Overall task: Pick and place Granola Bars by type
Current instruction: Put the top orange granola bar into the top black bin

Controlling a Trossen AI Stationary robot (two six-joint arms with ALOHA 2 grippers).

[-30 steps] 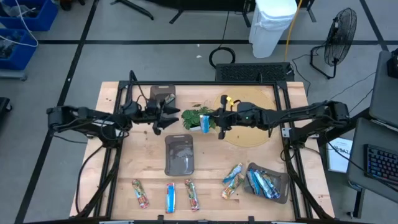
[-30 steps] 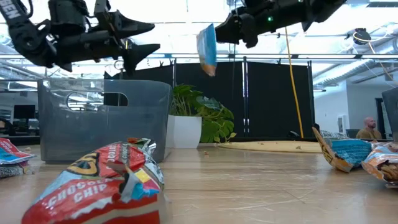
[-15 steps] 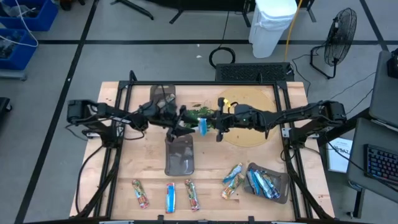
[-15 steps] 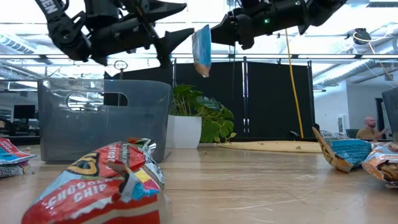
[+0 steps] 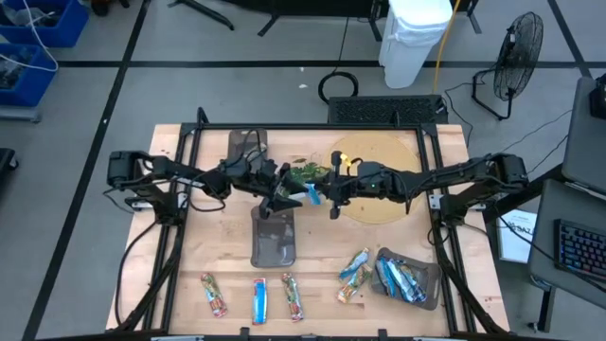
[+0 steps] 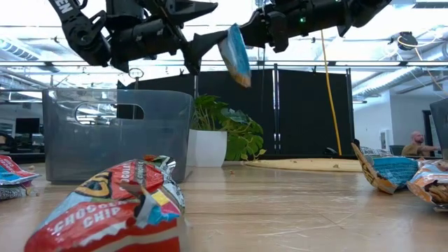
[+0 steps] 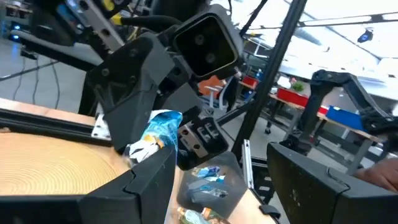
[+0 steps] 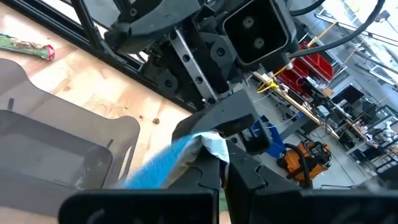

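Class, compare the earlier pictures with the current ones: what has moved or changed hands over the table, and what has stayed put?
The left gripper, open, has swung in from the table's left towards the middle and now nearly meets the blue bar. The right gripper stays shut on that bar above the table, having eased slightly towards the left arm. No handover yet. The trays, plant and bars on the table have not moved.

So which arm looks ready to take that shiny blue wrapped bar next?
The left. Its open gripper sits right beside the shiny blue wrapped bar, which the right gripper holds shut in the air.
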